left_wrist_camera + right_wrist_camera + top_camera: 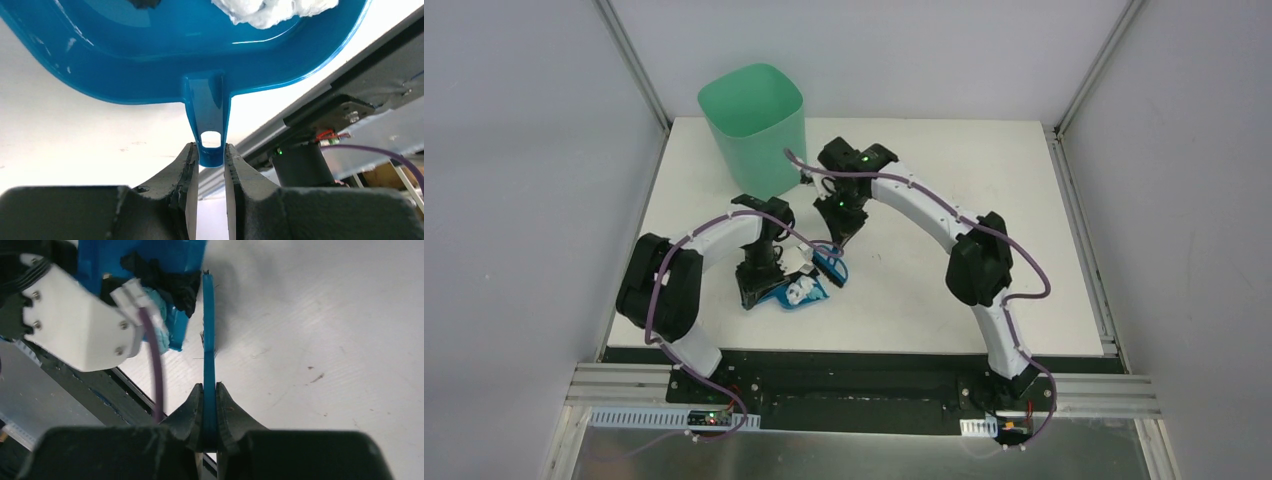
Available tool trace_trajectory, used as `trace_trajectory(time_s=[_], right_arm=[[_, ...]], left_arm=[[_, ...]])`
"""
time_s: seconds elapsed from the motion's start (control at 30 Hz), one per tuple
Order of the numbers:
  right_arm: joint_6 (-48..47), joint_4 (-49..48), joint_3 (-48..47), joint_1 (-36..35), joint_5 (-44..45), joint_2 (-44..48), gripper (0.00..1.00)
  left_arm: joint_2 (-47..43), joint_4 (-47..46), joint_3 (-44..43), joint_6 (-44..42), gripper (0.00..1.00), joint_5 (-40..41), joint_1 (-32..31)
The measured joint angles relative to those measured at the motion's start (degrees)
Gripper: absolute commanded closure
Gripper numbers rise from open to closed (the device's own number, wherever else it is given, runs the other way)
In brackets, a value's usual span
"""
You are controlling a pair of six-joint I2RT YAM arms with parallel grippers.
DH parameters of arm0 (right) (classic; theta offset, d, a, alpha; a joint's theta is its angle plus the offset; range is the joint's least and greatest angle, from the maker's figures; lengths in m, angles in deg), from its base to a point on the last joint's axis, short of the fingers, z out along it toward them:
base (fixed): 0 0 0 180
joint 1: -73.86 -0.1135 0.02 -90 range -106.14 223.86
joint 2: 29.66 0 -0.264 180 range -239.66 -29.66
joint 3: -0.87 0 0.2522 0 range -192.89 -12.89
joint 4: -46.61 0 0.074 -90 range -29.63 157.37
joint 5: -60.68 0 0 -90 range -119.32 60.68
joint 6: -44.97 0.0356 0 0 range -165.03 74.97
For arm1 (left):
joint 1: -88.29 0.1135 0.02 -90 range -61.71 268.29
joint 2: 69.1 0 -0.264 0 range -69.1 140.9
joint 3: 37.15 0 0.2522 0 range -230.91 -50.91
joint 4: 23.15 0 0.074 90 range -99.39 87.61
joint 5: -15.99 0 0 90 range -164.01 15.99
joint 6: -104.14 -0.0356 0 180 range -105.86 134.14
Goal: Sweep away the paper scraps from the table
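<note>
Paper scraps (272,11) are sitting in the blue dustpan (150,65) near the counter (924,300) front edge.
Your left claw (210,152) is pinching just the pan's handle tip, and your right claw (209,392) is clamping the hand brush (208,335) by its thin handle. You're risking a twist: lifting toward the mint-green bin (754,120) could swing the pan and spill the wads.

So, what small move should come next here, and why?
Probably the left gripper, shut on the dustpan, should lift it a little, kept level: paper scraps already lie inside, and the green bin stands behind. The right gripper holds the brush beside it.
</note>
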Motion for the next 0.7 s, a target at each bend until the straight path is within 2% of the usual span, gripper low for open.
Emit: trace_trajectory(time_s=[0.2, 0.43, 0.53, 0.7], right_arm=[[2.3, -1.9, 1.9, 11.0, -3.2, 1.2, 1.00], [2.7, -4.1, 13.1, 23.9, -7.3, 12.4, 1.00], [2.2, -7.3, 22.1, 28.9, -11.4, 20.8, 1.00], [3.8, -18.0, 46.2, 40.2, -23.3, 37.3, 1.00]], left_arm=[[-4.6, -5.2, 2.3, -0.2, 0.99, -2.5, 0.0], [-10.9, -9.9, 4.0, -0.1, 0.99, -6.3, 0.0], [-12.8, -10.8, 4.2, 0.0, 0.99, -7.2, 0.0], [-15.6, -9.0, 2.6, 0.5, 0.99, -8.1, 0.0]])
